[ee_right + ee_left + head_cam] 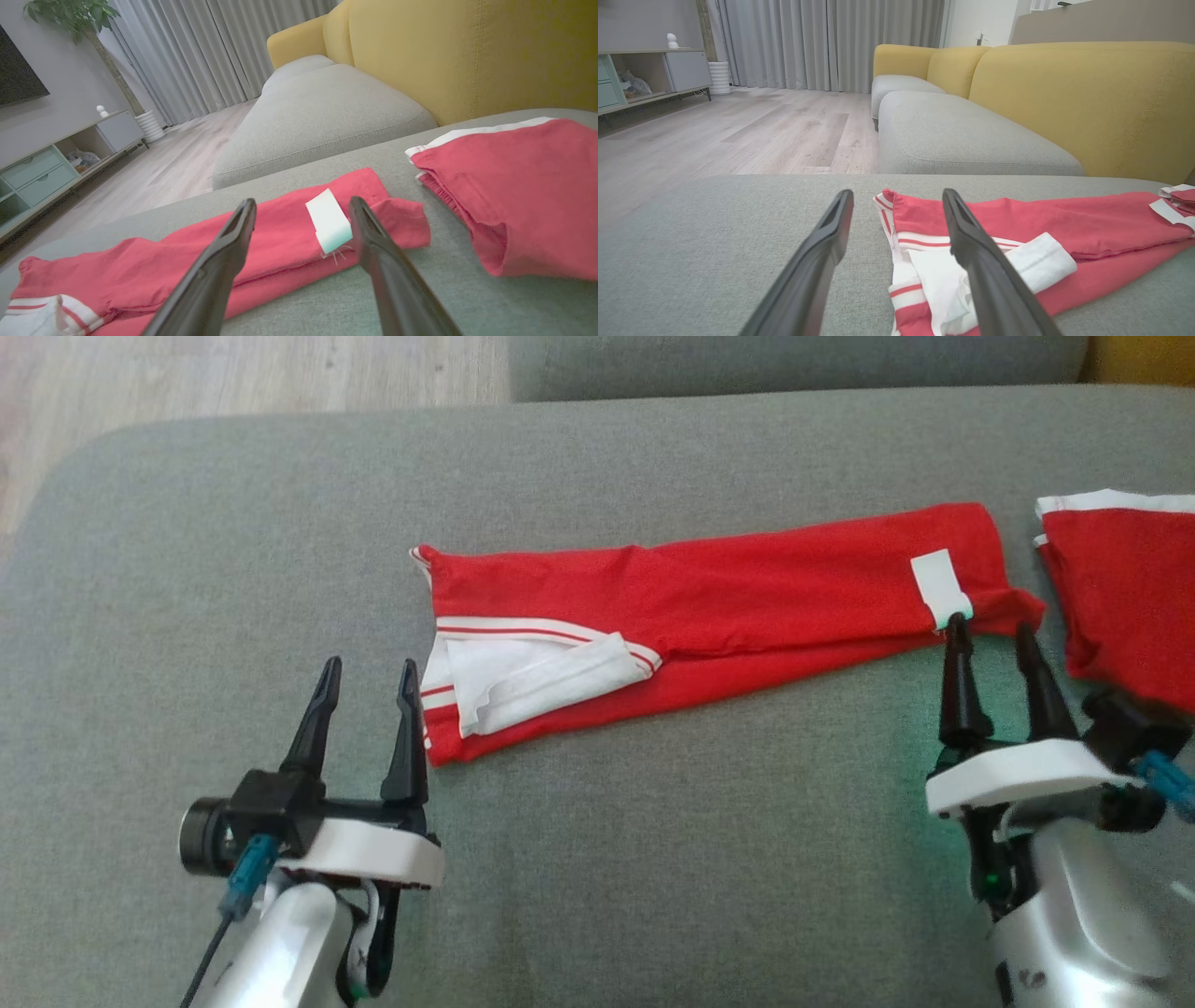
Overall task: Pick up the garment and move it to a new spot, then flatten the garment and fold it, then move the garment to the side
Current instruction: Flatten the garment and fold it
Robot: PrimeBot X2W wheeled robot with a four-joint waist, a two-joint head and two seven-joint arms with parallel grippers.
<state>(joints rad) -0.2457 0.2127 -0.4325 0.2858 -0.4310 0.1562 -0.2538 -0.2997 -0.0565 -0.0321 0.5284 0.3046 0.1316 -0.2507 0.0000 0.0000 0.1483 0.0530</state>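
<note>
A red garment (747, 597) with white trim lies folded into a long strip across the grey cushion (597, 859); it also shows as the garment (1045, 219) and the garment (280, 233). Its white-striped end with a white inner flap (532, 677) points left, and a white label (938, 583) sits near its right end. My left gripper (369, 677) is open at the strip's left end, its right finger at the cloth's edge. My right gripper (991, 633) is open at the right end, just below the label, nothing between its fingers.
A second red piece with white trim (1125, 597) lies at the right edge of the cushion. Behind stand another grey cushion (966, 135) and yellow sofa backs (1087, 98). Wooden floor (714, 135) lies beyond the cushion's far left edge.
</note>
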